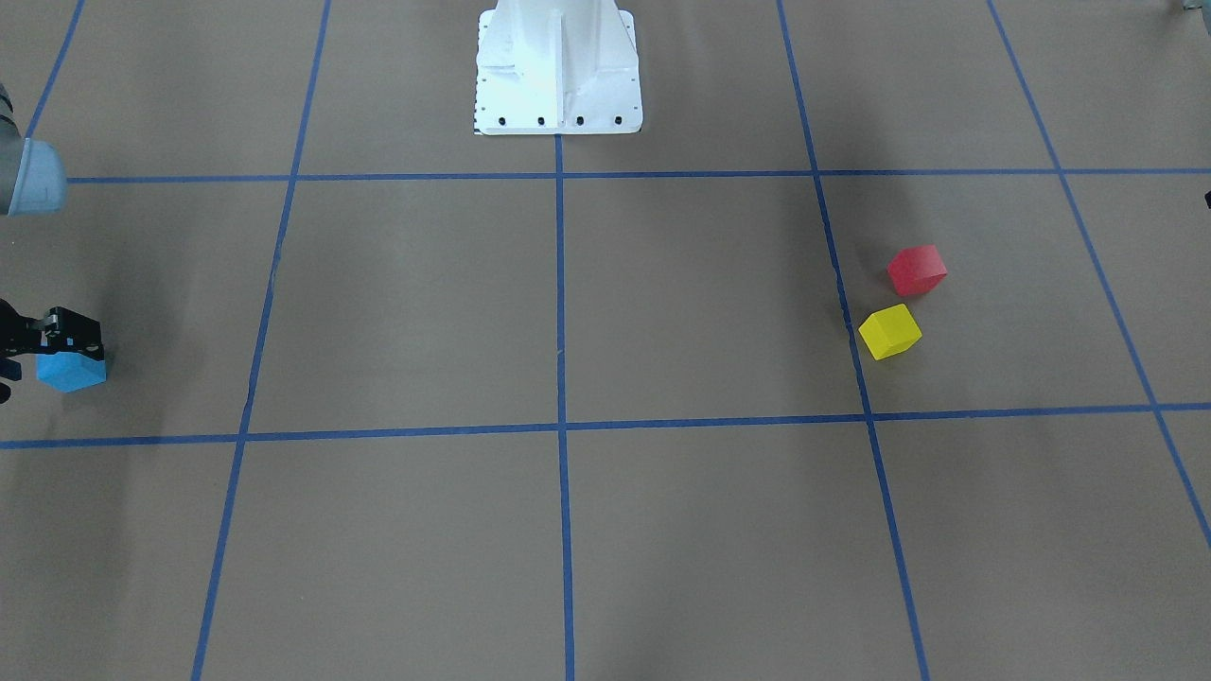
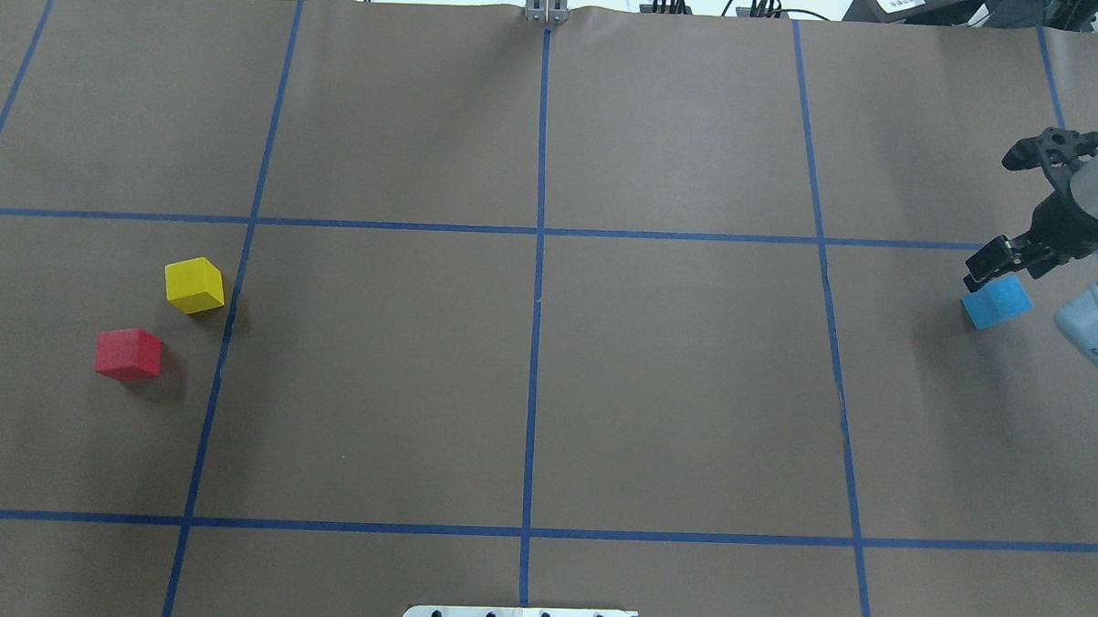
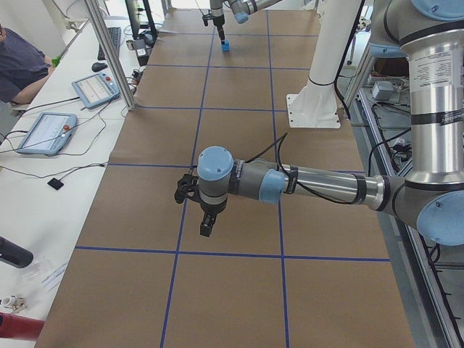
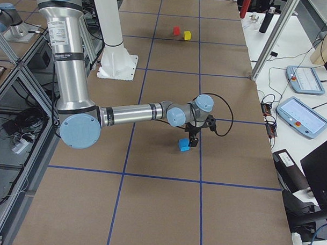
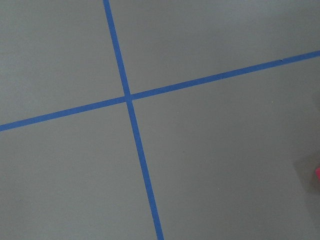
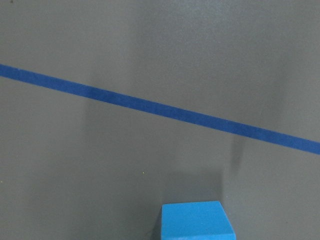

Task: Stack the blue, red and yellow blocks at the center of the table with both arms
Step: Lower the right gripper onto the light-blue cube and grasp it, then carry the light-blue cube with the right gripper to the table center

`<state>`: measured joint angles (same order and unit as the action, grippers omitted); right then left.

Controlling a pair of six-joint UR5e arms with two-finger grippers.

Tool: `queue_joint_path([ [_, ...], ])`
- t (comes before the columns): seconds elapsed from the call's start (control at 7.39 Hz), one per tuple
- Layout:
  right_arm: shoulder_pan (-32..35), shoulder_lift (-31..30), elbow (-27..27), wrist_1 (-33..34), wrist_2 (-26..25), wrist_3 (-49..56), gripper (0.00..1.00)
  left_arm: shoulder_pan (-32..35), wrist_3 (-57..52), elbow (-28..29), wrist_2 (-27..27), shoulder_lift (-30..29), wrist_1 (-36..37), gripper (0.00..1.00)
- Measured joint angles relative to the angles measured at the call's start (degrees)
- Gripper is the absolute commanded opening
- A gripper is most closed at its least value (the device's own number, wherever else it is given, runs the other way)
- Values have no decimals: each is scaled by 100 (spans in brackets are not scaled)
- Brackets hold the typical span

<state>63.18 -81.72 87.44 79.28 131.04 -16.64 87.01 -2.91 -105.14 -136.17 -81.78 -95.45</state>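
Found right claw point(image 2: 993, 269) low over the tabletop point(image 2: 674, 395), with the blue block point(image 2: 997, 303) directly beneath its fingertips and not yet touching them. Claw not clamped on the block. Saw no fingers in the right wrist view, only the block's top face at the bottom edge. Found block resting on tabletop, not raised clear.

Located left claw point(image 3: 206, 230) in the side view only, pointing down. Could not judge its opening, but found it empty. Placed red block point(image 1: 917, 270) and yellow block point(image 1: 889, 331) just beside each other without touching, far across the tabletop from the right claw. Judged them near the left claw, going by a red sliver at the edge of the left wrist view.

Risks judged from here:
- Feared a shallow hold near the blue block's top. Expected a twist or a drop during the long carry from the right claw's spot to the middle of the tabletop.
- Feared an off-centre or crooked set-down, leaving a poor base for the two later blocks.
- Flagged the closeness of red and yellow. Expected a knock to the neighbour from a spread left claw descending on either.
- Noted possible crowding of both arms over the middle.
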Motion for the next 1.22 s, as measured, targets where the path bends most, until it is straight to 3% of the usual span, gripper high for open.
queue_joint_path([
  [0.14,-24,25,-114,-1,-5,84,100,0,1,4,4,-13,-2,100],
  [0.27,-36,90,-261,-5,-7,155,85,-2,3,8,8,-21,-6,100],
  [0.41,-52,161,-393,-7,-8,188,14,-6,5,10,11,-26,-8,100],
  [0.54,-76,196,-459,-10,-7,196,0,-7,0,21,11,-35,-11,100],
  [0.95,-58,379,-435,-54,51,181,0,-9,-6,69,10,-54,-17,100],
  [1.22,109,1048,-238,797,230,130,0,-9,3,71,4,-57,-18,100],
])
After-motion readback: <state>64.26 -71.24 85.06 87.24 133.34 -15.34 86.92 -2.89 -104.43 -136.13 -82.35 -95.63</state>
